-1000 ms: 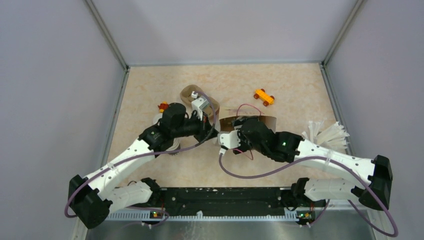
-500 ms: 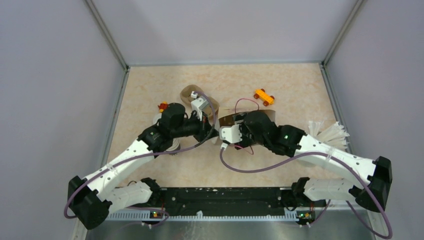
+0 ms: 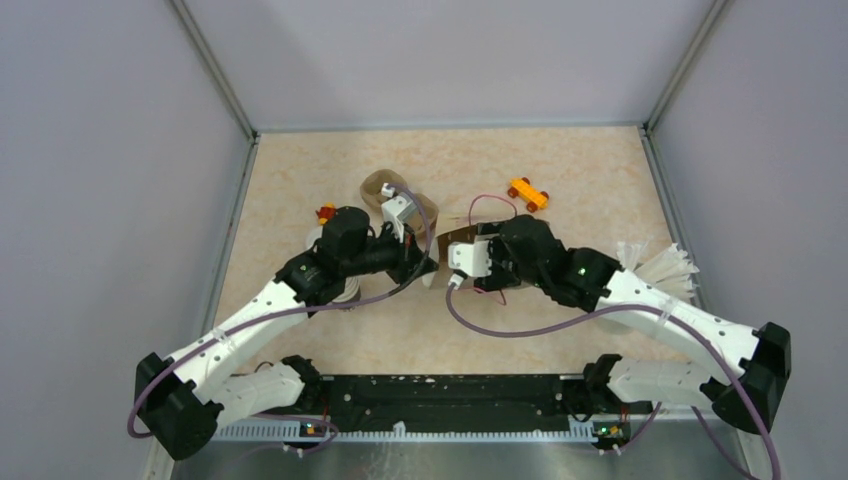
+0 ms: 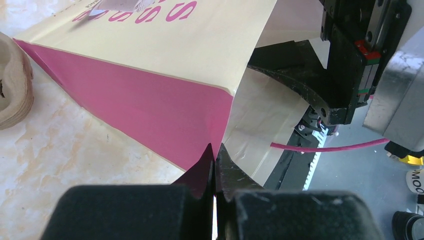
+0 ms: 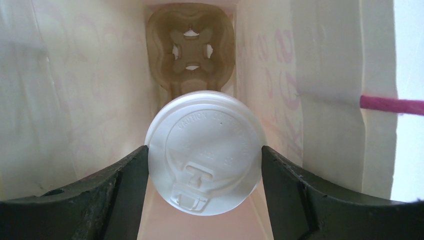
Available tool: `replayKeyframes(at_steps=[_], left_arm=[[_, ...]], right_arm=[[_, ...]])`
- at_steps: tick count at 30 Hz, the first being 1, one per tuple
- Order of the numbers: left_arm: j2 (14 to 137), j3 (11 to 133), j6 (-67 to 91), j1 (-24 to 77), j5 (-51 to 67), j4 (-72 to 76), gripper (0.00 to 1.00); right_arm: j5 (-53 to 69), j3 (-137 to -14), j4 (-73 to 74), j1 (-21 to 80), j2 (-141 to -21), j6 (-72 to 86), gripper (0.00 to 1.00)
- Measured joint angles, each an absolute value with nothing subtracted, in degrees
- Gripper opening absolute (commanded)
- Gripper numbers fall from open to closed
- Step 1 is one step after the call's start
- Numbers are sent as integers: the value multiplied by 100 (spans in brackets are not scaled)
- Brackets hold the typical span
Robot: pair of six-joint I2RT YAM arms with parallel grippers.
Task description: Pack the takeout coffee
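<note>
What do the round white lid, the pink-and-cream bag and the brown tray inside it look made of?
Round white lid: smooth moulded plastic, slightly glossy, judging by its embossed lettering and sip tab.
Pink-and-cream bag: matte printed paper, shown by sharp creases and folds.
Brown tray: probably moulded paper pulp; dull, rounded, with pressed cut-outs.

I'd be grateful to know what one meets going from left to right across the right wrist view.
One finger of the right gripper → the takeout coffee → the gripper's other finger → the bag's pink handle.
</note>
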State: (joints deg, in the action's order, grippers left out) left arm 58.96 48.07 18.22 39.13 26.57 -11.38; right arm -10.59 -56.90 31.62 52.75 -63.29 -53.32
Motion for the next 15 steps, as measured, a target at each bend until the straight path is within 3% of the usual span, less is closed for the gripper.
replayKeyframes(at_steps=[15], left_arm=[[5900, 4807, 1774, 3909, 2891, -993, 0]], right_arm=[[-1000, -5129, 2604, 5216, -6270, -5450, 50]])
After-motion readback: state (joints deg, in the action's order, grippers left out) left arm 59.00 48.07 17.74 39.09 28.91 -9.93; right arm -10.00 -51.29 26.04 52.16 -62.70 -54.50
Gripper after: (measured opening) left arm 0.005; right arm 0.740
